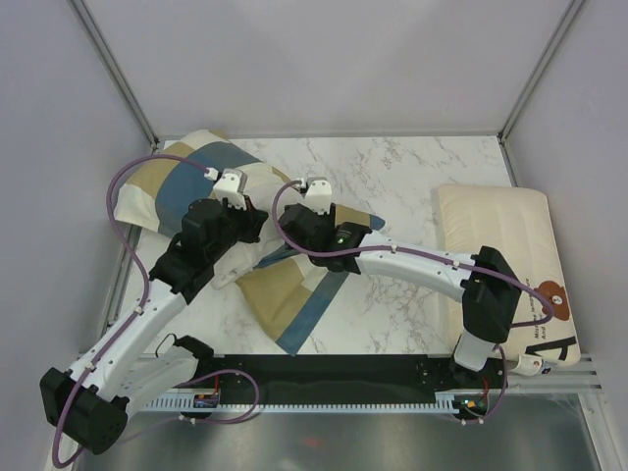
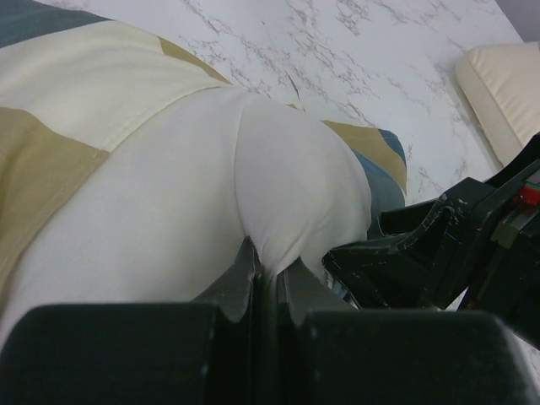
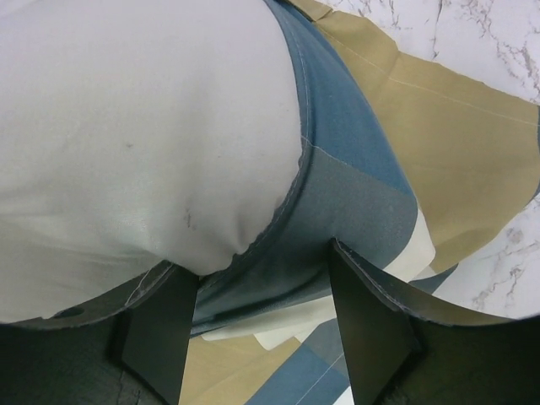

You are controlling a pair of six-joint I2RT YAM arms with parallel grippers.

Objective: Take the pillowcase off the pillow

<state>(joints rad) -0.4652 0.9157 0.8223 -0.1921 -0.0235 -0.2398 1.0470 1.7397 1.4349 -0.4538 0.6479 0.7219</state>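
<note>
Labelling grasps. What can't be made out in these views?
Top view: arms cover most of the plump off-white pillow.
Left wrist: how much pillow the left gripper pinches, behind its body.
Right wrist: whether open right gripper touches the blue, tan and cream fabric pillowcase, behind its fingers.

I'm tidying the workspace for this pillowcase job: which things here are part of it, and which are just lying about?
In the job:
- pillowcase
- pillow
- left end effector, pinching a corner of the pillow
- right end effector, open astride the blue edge of the pillowcase

Lying about:
- bear-print pillow, on the right of the table
</note>
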